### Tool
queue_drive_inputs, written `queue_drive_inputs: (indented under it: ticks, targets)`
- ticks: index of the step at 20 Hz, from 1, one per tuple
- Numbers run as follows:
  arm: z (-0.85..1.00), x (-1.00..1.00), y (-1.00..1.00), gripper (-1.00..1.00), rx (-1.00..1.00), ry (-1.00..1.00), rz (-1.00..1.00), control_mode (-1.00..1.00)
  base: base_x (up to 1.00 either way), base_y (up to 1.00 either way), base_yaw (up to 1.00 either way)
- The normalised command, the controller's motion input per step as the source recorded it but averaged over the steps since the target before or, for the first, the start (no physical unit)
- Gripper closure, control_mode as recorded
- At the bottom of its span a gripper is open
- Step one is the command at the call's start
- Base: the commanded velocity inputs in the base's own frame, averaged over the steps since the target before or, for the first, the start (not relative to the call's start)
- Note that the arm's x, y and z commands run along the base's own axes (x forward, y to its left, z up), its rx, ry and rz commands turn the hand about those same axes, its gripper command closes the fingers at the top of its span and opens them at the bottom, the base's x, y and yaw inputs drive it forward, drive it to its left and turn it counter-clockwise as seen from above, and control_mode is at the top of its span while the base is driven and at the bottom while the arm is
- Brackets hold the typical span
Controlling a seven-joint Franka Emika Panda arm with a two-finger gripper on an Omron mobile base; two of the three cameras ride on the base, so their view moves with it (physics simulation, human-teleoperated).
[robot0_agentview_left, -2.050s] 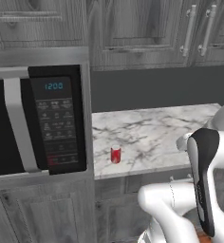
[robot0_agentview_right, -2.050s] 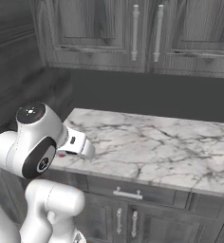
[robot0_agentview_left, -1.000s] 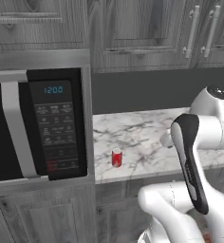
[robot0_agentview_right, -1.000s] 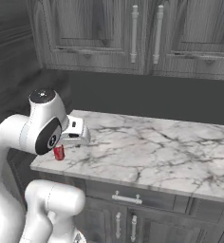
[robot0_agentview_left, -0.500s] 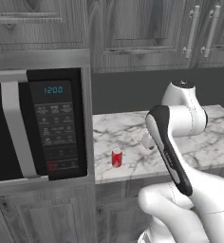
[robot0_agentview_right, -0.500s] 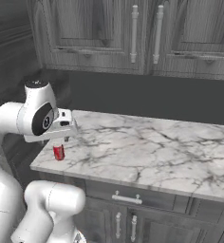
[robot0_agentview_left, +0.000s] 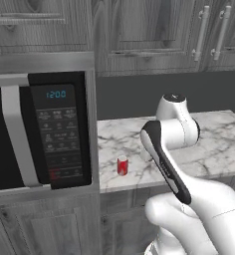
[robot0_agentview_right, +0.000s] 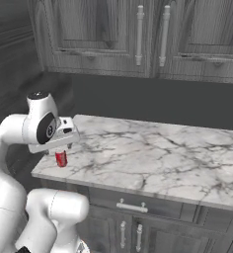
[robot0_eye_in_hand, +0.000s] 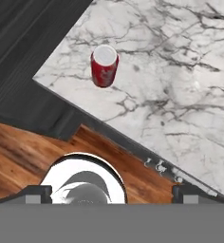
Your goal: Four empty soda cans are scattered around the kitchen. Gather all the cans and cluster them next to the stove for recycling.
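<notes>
Overhead now, the gripper (robot0_eye_in_hand: 109, 193) hangs with its jaws spread to their widest and nothing between them.

Its two dark fingertips (robot0_eye_in_hand: 38, 194) touch nothing, and they look down past the counter's front edge at the wooden floor (robot0_eye_in_hand: 19, 156). Up the hand view from there, one red soda can (robot0_eye_in_hand: 104, 65) stands upright on the marble counter (robot0_eye_in_hand: 180, 85), close to the corner nearest the microwave (robot0_agentview_left: 40, 134) and apart from everything else. From the base views the arm's white wrist sits just above and beside that can (robot0_agentview_right: 61, 158). I'd judge the can light, thin-walled and easily dented, with a smooth side that could slip, so a gentle squeeze around the middle of its body looks the best hold.
</notes>
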Motion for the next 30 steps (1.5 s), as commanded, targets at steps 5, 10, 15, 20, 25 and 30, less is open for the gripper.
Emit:
queue_drive_inputs:
  ticks: [5,10,15,20,25,30]
  targets:
    - [-0.13,0.31,0.18,-1.0,0.0,0.05,0.08,-1.0,0.0,0.0,0.0]
    - [-0.1,0.23,0.31,-1.0,0.0,0.13,0.05,-1.0,0.0,0.0,0.0]
    - [-0.12,0.36,0.24,-1.0,0.0,0.12,0.04,-1.0,0.0,0.0,0.0]
    - [-0.16,0.31,0.14,-1.0,-0.01,0.07,0.04,-1.0,0.0,0.0,0.0]
    - [-0.25,0.32,0.03,-1.0,-0.03,0.01,0.02,-1.0,0.0,0.0,0.0]
    - [-0.25,0.3,0.06,-1.0,-0.07,0.0,0.01,-1.0,0.0,0.0,0.0]
